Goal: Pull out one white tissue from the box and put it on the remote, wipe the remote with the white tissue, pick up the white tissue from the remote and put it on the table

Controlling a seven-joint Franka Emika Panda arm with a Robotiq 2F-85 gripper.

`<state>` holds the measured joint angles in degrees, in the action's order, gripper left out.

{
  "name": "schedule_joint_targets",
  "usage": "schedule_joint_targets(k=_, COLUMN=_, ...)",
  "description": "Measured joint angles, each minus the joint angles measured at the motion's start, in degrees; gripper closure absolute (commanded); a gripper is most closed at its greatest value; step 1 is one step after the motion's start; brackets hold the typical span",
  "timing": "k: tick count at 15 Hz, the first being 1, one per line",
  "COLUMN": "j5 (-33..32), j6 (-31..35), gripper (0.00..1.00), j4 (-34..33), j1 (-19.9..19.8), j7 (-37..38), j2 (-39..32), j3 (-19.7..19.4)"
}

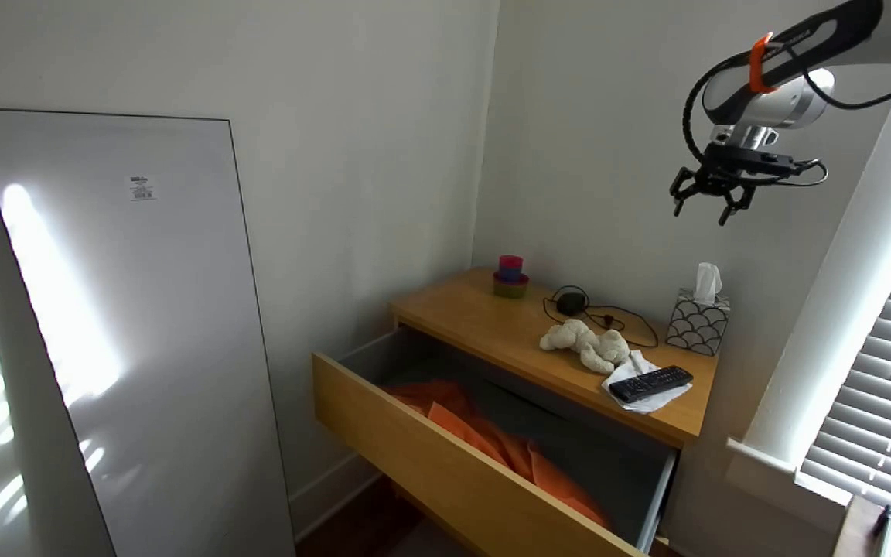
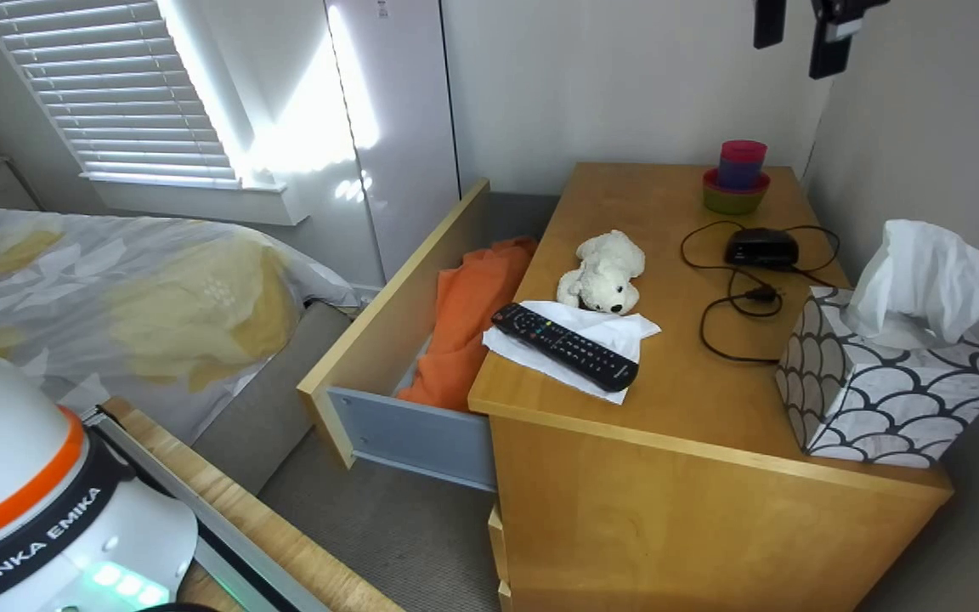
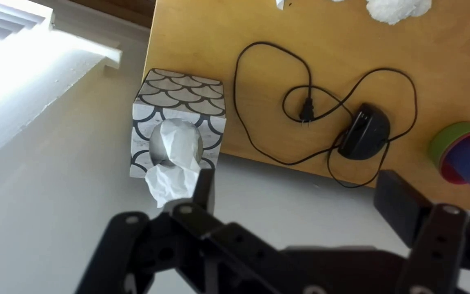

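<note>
Hanging above the counter, the tool holds its jaws wide apart, nothing between them. Drawing the white tissue from its box seems the step in hand: I'd pinch only the loose upper part and pull gently straight up, lest the box lift along. It sits at the counter's corner close to the wall, a cable nearby, so the roomiest way should be overhead to the remote, on a white sheet near the edge by the open drawer.
</note>
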<state>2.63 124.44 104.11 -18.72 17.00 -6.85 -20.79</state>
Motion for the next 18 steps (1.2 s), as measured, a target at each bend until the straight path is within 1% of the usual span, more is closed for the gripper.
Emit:
schedule_joint_targets(k=6, j5=0.4, j6=-0.8, gripper=0.0, j4=-9.4, j1=-3.4, j7=1.5, j2=-10.7, j3=-1.4)
schedule_joint_targets(k=14, j5=0.8, j6=-6.7, gripper=0.0, j4=-20.7, j1=-6.9, j7=2.9, j2=-22.8, j3=-1.8)
schedule_joint_targets(k=18, j5=1.0, j6=-10.4, gripper=0.22, j4=-25.8, j1=-8.5, j7=3.7, j2=-27.8, j3=-1.7)
